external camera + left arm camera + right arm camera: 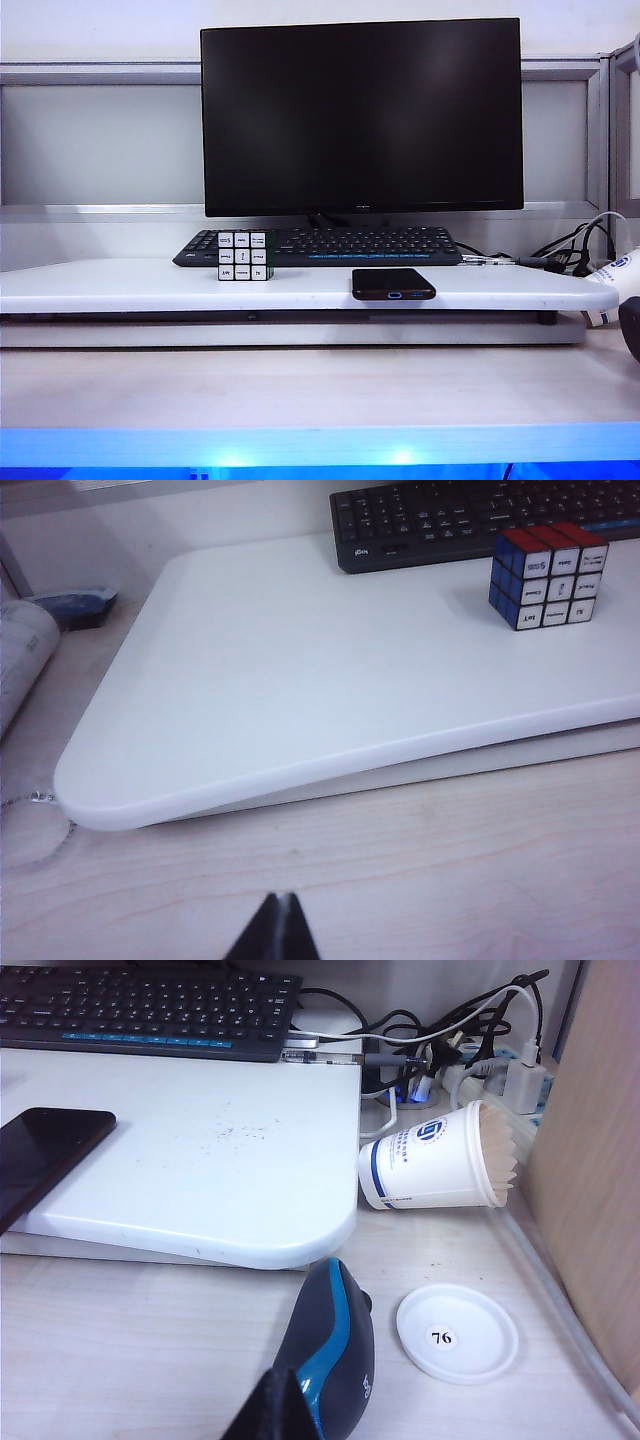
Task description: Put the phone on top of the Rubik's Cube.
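The phone [393,283] lies flat near the front edge of the white raised board [140,285], right of the middle; the right wrist view catches one end of the phone [45,1155]. The Rubik's Cube [245,256] stands on the board to the left, in front of the keyboard; the left wrist view shows the cube [548,574] with red top and blue side. My left gripper [282,900] is shut over the wooden desk, well short of the board. My right gripper [285,1378] is shut, low over the desk beside a computer mouse. Neither holds anything.
A black keyboard [320,245] and a monitor [362,115] stand behind the cube and phone. On the desk at the right are a dark mouse [335,1345], a white round lid [457,1332], a tipped paper cup [435,1168] and tangled cables [440,1050].
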Tool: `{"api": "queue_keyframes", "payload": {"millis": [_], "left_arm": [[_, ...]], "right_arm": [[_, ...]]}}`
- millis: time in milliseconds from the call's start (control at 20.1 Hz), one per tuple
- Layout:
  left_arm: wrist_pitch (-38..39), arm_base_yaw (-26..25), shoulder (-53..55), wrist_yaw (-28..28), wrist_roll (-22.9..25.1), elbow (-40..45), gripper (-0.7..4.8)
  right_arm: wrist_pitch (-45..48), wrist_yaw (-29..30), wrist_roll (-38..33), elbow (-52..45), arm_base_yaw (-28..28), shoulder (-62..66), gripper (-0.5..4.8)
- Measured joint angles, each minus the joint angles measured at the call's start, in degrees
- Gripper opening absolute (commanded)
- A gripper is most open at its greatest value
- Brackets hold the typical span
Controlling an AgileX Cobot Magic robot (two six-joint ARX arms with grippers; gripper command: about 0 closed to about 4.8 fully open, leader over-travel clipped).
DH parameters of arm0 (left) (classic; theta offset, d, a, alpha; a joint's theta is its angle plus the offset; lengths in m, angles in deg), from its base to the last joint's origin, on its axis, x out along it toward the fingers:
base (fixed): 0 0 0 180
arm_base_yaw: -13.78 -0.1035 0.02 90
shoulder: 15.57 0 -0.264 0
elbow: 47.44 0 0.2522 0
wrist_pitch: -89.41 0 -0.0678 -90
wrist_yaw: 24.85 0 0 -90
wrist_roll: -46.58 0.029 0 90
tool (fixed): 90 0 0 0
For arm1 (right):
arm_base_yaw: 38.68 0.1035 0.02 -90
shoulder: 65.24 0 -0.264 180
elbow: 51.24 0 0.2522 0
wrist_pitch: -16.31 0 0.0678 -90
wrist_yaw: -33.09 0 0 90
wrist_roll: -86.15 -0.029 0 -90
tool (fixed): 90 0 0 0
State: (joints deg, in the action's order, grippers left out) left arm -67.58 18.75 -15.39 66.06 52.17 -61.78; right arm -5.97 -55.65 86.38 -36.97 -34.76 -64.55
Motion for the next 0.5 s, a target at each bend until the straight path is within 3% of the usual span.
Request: {"api": "queue_keyframes", "payload": {"millis": [249, 497], "left_arm": [[0.1, 0.0, 0.0, 0.0, 0.0, 0.0, -0.05], [0.1, 0.0, 0.0, 0.0, 0.0, 0.0, -0.06]], "right_arm": [[0.0, 0.5, -2.5, 0.0, 0.0, 0.0, 0.17], [0.0, 4.9, -6.3, 0.0, 0.0, 0.0, 1.58]]}}
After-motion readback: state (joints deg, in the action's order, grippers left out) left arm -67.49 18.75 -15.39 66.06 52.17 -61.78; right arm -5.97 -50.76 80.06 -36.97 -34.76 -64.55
